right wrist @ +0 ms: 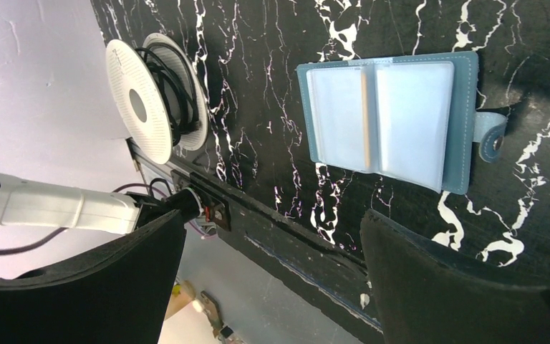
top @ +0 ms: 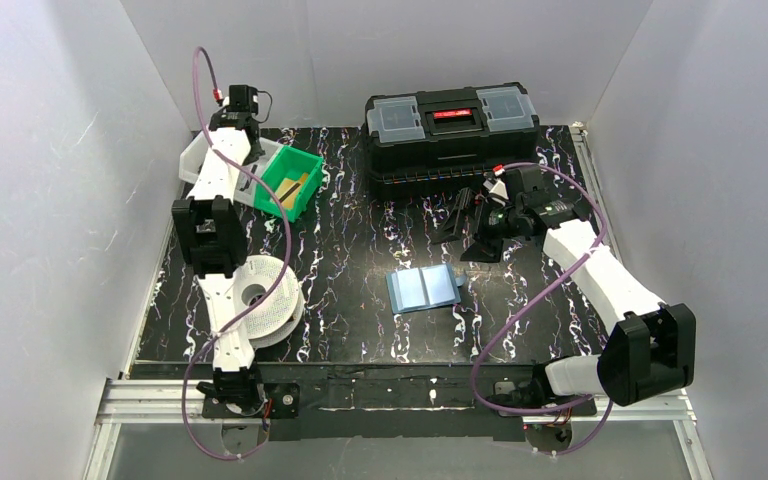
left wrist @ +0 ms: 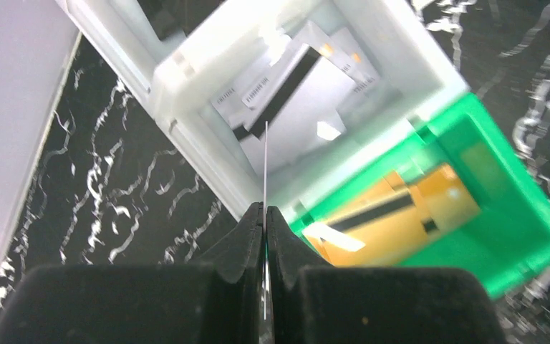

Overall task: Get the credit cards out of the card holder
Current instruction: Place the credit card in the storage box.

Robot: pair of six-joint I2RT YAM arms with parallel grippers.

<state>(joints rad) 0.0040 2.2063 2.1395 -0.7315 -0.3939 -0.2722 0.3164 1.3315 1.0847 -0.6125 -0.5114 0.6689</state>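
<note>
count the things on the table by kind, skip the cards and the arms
bins: 3 (green bin, two white bins)
toolbox: 1
card holder: 1
cable reel: 1
total: 6

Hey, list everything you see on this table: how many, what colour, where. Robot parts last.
card holder: one, blue, open flat, table centre
held credit card: one, pale, edge-on, above the bins
orange cards: at least two, in the green bin
white cards: several, black-striped, in a white bin
green bin: one, far left
white bins: two, left of the green bin
toolbox: one, black, far edge
cable spool: one, white, near left
table: one, black, marbled
left pincer: shut on the held credit card
right pincer: open, near the card holder
</note>
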